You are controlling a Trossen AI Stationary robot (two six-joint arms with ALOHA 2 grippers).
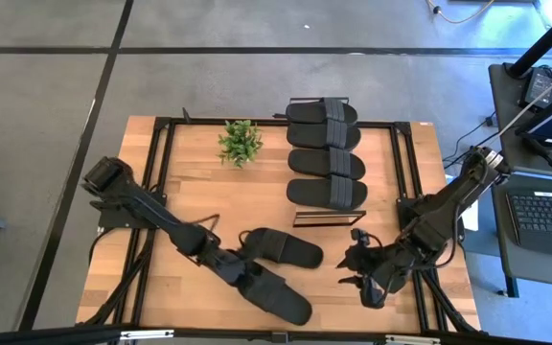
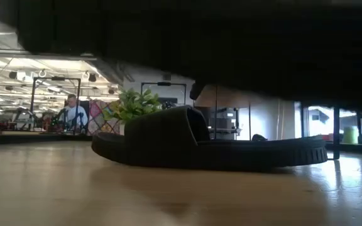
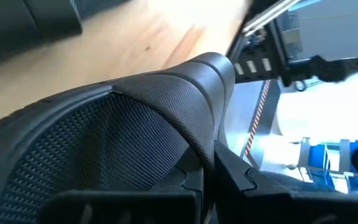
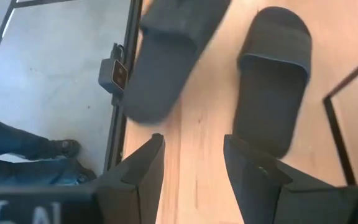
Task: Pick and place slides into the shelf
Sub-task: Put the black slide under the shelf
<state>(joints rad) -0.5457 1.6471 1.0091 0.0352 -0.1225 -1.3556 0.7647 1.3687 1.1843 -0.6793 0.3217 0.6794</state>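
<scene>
Four black slides (image 1: 325,151) lie side by side on the shelf (image 1: 329,218) at the table's far middle. Two more are toward the near edge: one slide (image 1: 284,248) flat on its sole on the table, also in the low view (image 2: 206,145), and a nearer slide (image 1: 281,295). My left gripper (image 1: 241,271) is at that nearer slide's left end and shut on it. My right gripper (image 1: 362,275) hovers open over the table's near right, and its wrist view shows both loose slides (image 4: 272,81) ahead of its fingers. My left gripper is shut on the nearer slide, with the ribbed strap's edge (image 3: 199,146) running down between its two fingers (image 3: 244,180). It comes at the slide from the table's left. Whether the slide is lifted clear of the table, I cannot tell.
A small green plant (image 1: 241,142) stands left of the shelf. Black frame rails (image 1: 407,172) run along the table's sides. A laptop (image 1: 544,216) sits on a cart to the right. A person's shoe (image 4: 61,148) shows on the floor beyond the near edge.
</scene>
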